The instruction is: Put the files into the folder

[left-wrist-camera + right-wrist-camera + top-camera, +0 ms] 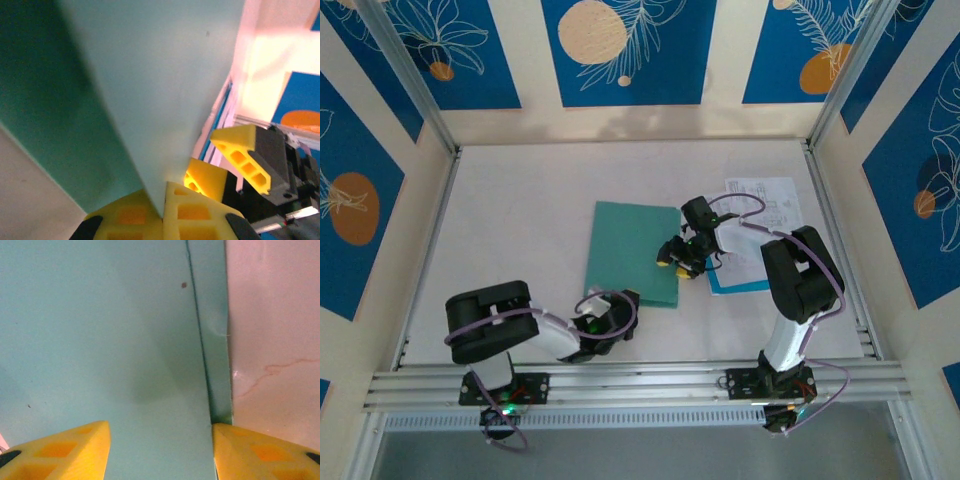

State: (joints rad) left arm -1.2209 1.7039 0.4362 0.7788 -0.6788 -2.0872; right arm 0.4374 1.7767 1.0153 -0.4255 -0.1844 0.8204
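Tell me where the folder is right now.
In the top view the folder lies mid-table, left of the files, with the right gripper at its right edge and the left gripper pinching its near edge.

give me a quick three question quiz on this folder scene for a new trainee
1. True or false: the right jaws are clamped on the folder.
2. Where do the white sheets lie? A) on the table, right of the folder B) inside the folder C) on top of the folder
3. Which arm's jaws are shut on the folder's edge?
Key: 1 false, they stand open over its edge. 2 A. 3 the left jaws.
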